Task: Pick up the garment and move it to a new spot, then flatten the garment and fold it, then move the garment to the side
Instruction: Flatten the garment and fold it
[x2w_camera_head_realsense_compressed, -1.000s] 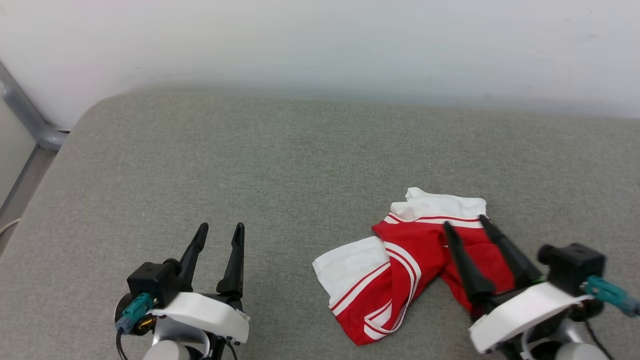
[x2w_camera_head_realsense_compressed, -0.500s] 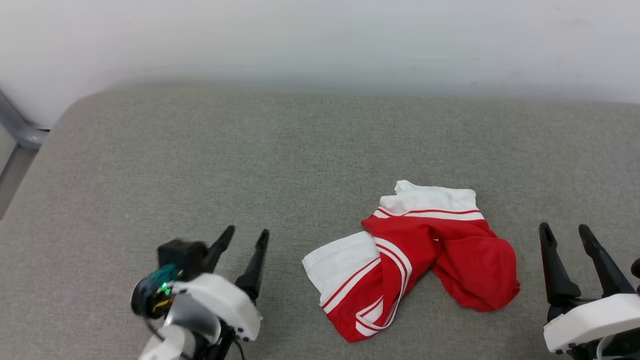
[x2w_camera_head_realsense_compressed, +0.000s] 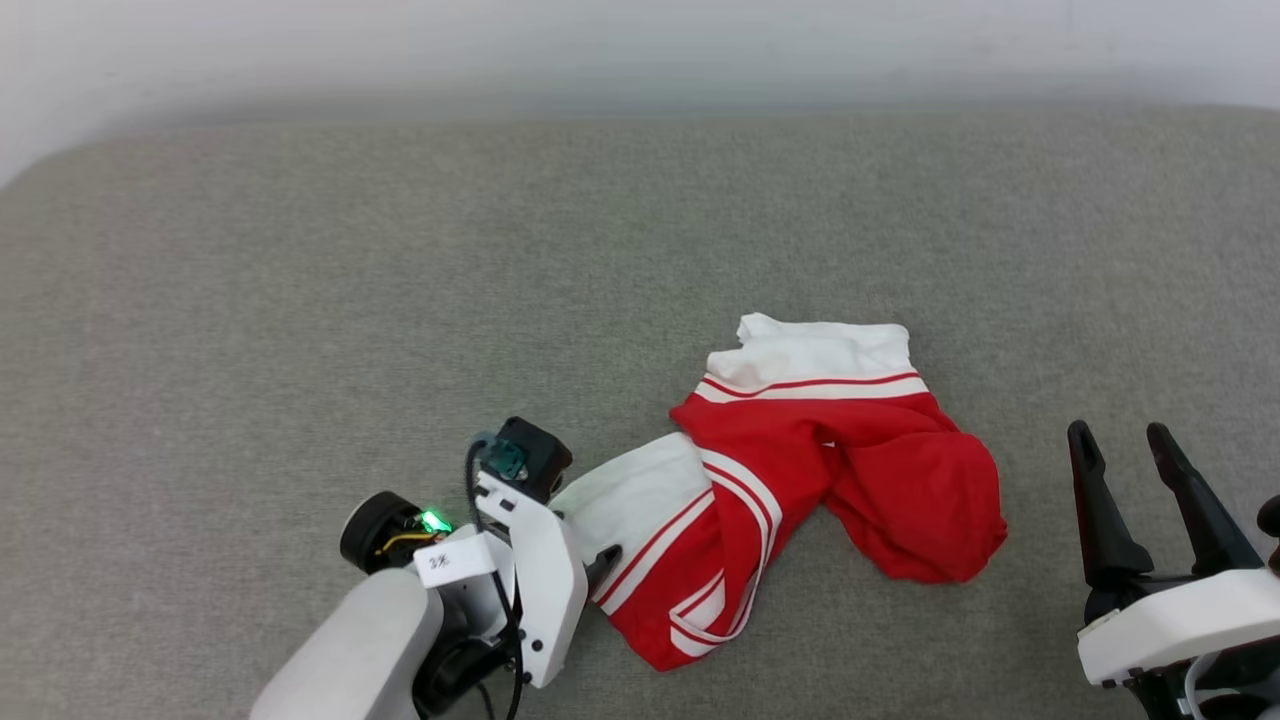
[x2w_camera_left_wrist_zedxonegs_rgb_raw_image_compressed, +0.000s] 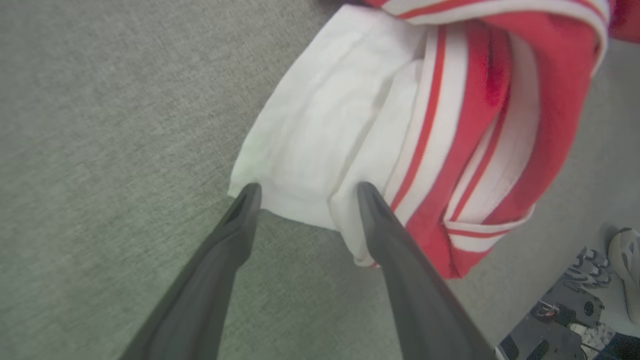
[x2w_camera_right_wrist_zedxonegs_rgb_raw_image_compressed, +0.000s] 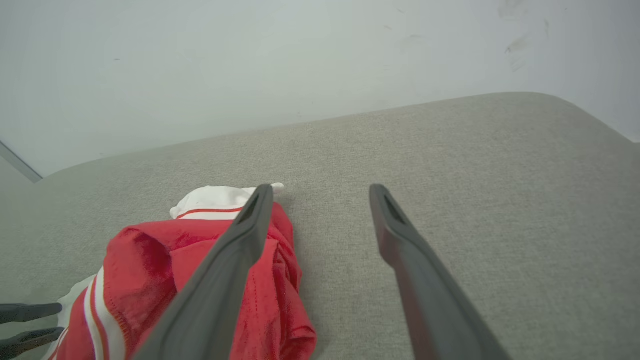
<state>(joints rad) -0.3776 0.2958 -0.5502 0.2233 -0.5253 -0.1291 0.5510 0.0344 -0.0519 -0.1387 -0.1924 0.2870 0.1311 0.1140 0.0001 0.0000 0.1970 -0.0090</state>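
The garment (x2w_camera_head_realsense_compressed: 800, 480) is a red jersey with white sleeves and red-white striped trim, lying crumpled right of centre on the grey cushion. My left gripper (x2w_camera_head_realsense_compressed: 600, 562) has reached its near left white sleeve, with the wrist covering most of the fingers. In the left wrist view the left gripper (x2w_camera_left_wrist_zedxonegs_rgb_raw_image_compressed: 306, 190) is open, its tips straddling the sleeve's (x2w_camera_left_wrist_zedxonegs_rgb_raw_image_compressed: 325, 115) near edge. My right gripper (x2w_camera_head_realsense_compressed: 1120, 432) stands open to the right of the garment, apart from it. In the right wrist view the garment (x2w_camera_right_wrist_zedxonegs_rgb_raw_image_compressed: 145, 260) lies left of the open right gripper (x2w_camera_right_wrist_zedxonegs_rgb_raw_image_compressed: 322, 189).
The grey cushion (x2w_camera_head_realsense_compressed: 400, 300) stretches wide to the left and back, with a white wall (x2w_camera_head_realsense_compressed: 600, 40) behind it. Past the cushion's front edge the left wrist view shows floor with a shoe (x2w_camera_left_wrist_zedxonegs_rgb_raw_image_compressed: 625, 260).
The camera has shifted. My left gripper moved right and turned down onto the white sleeve. My right gripper drew back from over the garment to its right side. Both stayed open.
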